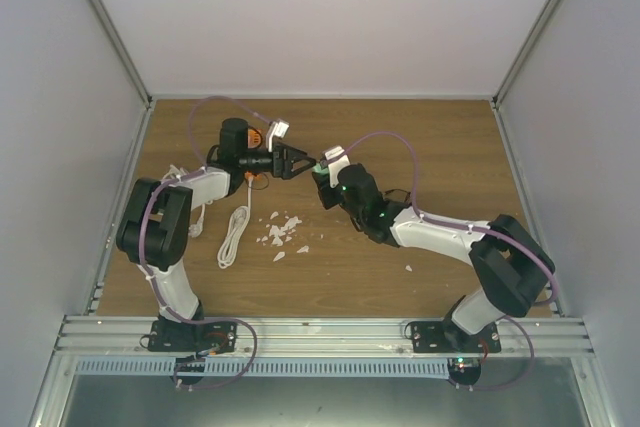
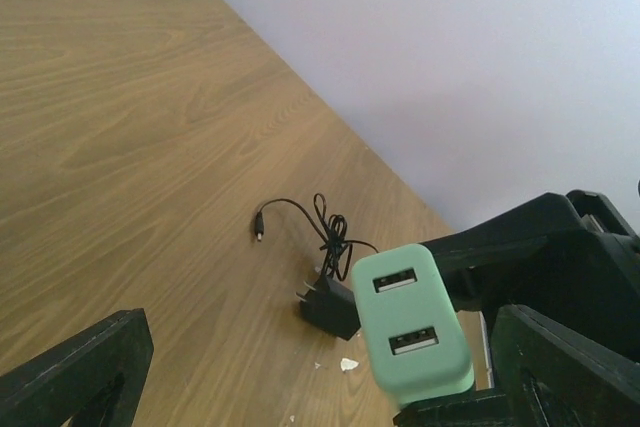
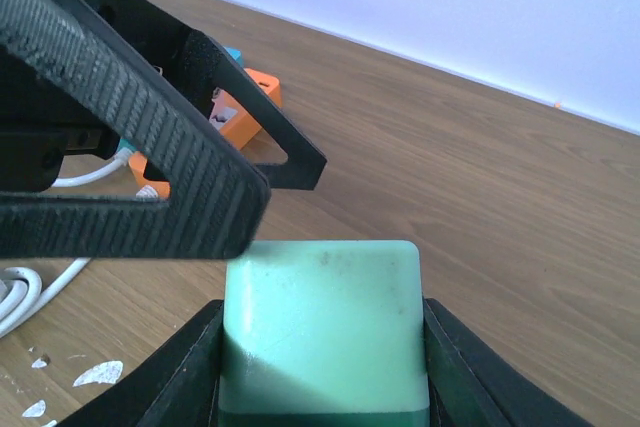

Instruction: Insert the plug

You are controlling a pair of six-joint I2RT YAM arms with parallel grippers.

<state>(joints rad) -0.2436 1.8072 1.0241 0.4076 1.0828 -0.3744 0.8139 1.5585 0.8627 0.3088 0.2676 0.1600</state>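
Right gripper (image 1: 326,173) is clamped on the green charger (image 2: 410,325), held above mid-table (image 1: 440,137), USB ports facing the left gripper (image 1: 298,160). Left jaws wide apart, tips just beside the charger. White cable (image 1: 234,237) lies loose, near-left of both.

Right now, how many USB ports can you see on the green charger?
2 on the green charger: upper port, lower port, same face. Other faces in view are plain.

Top view: high behind the arm bases (image 1: 195,332), looking down on the whole surface (image 1: 440,147). Wrist views: close, low, facing each other across the green charger (image 2: 410,322), which both show.
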